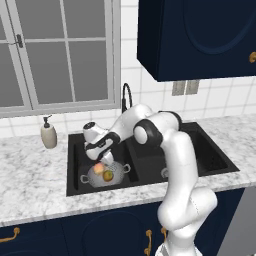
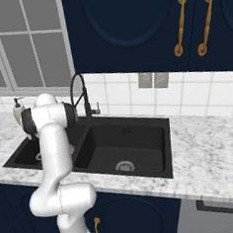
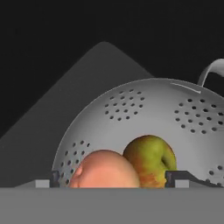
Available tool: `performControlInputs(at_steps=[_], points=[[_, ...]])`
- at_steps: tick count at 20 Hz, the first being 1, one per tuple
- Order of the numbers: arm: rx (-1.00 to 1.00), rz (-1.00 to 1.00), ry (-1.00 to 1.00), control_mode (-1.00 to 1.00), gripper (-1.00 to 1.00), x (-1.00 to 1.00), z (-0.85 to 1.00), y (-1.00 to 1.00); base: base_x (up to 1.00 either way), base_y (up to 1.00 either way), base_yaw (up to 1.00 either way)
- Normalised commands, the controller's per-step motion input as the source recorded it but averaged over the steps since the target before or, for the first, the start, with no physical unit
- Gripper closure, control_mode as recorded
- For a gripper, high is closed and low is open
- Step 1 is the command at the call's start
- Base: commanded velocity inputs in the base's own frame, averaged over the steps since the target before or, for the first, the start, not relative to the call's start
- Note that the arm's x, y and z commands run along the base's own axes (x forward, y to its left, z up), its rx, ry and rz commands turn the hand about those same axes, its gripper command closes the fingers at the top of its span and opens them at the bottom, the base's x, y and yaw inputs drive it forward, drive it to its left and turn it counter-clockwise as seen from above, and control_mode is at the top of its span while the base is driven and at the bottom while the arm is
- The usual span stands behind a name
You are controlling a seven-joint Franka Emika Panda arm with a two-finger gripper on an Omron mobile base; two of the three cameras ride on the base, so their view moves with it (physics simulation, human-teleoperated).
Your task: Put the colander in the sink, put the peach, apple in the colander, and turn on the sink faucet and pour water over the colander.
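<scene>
The silver perforated colander (image 1: 114,178) (image 3: 144,109) sits in the left basin of the black sink (image 1: 75,150) (image 2: 125,137). The yellow-green apple (image 1: 108,175) (image 3: 151,159) lies inside the colander. The orange-pink peach (image 1: 100,167) (image 3: 105,168) is right beside the apple. My gripper (image 1: 98,161) (image 3: 111,179) hangs just over the bowl and is open. Its fingertips (image 3: 177,177) stand wider than the peach and touch nothing. The black gooseneck faucet (image 1: 126,95) (image 2: 78,91) rises behind the basins. The water is out of view.
A beige soap dispenser (image 1: 48,134) (image 2: 18,110) stands on the marbled counter (image 1: 30,170) left of the sink. The right basin (image 2: 123,147) holds a round silver drain (image 2: 125,166). Dark blue cabinets (image 1: 200,35) hang above on the right, and a window (image 1: 55,50) fills the wall behind.
</scene>
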Motion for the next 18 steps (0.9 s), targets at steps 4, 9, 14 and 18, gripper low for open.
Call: performControlInputs(at_steps=[4,9,14,18], points=[[0.00,0.00,-0.03,-1.00,-1.00,-0.38,0.19,-0.50,0.00,0.00,0.00],[0.00,0.04,-0.07,-1.00,-1.00,-0.72,0.77,-0.37,0.00,0.00,0.00],[0.00,0.09,-0.13,-1.00,-1.00,-0.92,0.94,-0.02,0.00,0.00,0.00],[0.00,0.08,-0.04,-1.00,-1.00,-0.71,1.00,-0.09,0.00,0.00,0.00]])
